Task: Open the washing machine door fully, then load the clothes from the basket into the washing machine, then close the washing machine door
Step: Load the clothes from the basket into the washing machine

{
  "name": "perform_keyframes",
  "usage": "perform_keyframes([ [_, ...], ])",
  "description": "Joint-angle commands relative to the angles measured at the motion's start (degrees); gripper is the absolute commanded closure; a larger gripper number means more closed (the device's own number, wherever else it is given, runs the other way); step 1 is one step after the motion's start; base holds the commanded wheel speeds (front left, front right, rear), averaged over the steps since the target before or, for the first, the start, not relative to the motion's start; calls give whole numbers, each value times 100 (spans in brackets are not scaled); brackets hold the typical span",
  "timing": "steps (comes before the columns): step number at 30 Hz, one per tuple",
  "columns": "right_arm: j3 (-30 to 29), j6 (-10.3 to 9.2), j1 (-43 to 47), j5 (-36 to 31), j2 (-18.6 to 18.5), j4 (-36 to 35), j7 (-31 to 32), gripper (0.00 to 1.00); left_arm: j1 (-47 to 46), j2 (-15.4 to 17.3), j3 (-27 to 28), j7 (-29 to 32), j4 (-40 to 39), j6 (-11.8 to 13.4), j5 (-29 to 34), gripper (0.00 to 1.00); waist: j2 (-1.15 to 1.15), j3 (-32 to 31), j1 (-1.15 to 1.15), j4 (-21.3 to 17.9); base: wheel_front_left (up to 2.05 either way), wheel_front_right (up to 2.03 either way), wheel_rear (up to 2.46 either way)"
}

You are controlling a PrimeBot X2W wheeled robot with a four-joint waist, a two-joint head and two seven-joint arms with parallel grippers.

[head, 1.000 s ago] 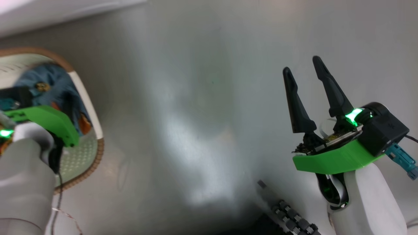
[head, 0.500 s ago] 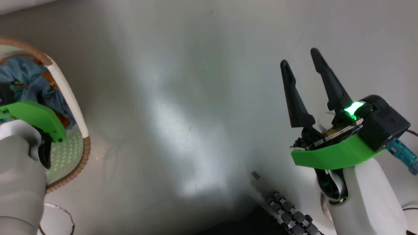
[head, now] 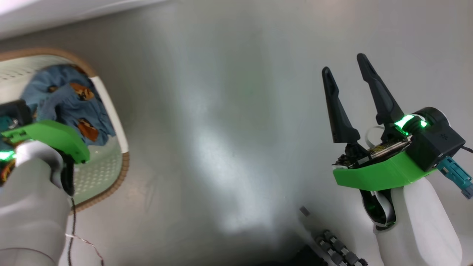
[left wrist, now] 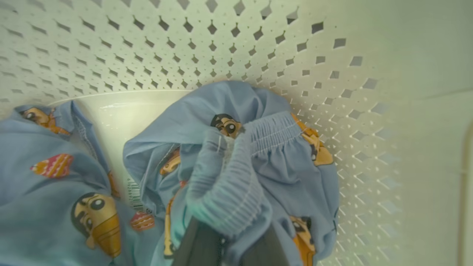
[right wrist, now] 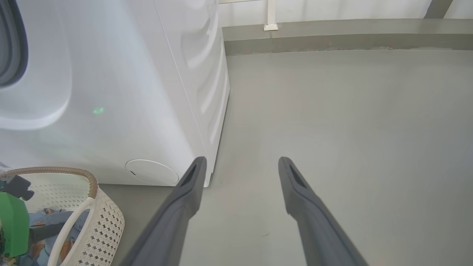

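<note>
The cream basket (head: 111, 111) stands on the floor at my left, beside the white washing machine (right wrist: 122, 92). Two bundles of blue printed clothes lie in it. My left gripper (left wrist: 227, 225) reaches down into the basket (left wrist: 221, 48) and is shut on the elastic band of one bundle (left wrist: 258, 155). The other bundle (left wrist: 37, 184) lies to its left. In the head view my left wrist's green bracket (head: 55, 138) covers those fingers above the clothes (head: 63, 99). My right gripper (head: 343, 64) hangs open and empty over bare floor, also seen as the right gripper (right wrist: 242, 160). The washing machine door is partly in view.
The machine's grey gasket (right wrist: 11, 44) and round lower flap (right wrist: 152, 171) face the basket (right wrist: 107, 225). A grey floor (right wrist: 351, 129) stretches right to a wall skirting (right wrist: 332, 35). A thin cable (head: 85, 244) trails by my left arm. My base's rollers (head: 336, 247) show below.
My left gripper has closed from open onto the blue bundle in the basket. The head camera has shifted a little. The right gripper has stayed open and still.
</note>
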Motion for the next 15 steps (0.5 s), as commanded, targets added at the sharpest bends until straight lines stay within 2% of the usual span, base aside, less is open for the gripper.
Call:
perform_keyframes([
  [1, 32, 35, 266, -116, 2, -73, -26, 0, 333, 127, 94, -159, -11, 20, -76, 100, 0, -306, 0, 280, 0, 0, 0],
  [10, -131, 35, 505, -411, 2, 111, -26, 0, 649, -104, 162, -408, -208, 29, -142, 100, 0, -944, 0, 763, 0, 0, 0],
  [15, -213, 35, 683, -556, 2, 235, -26, 0, 1029, -186, 354, -423, -854, 105, -133, 100, 0, -1412, 0, 1039, 0, 0, 0],
])
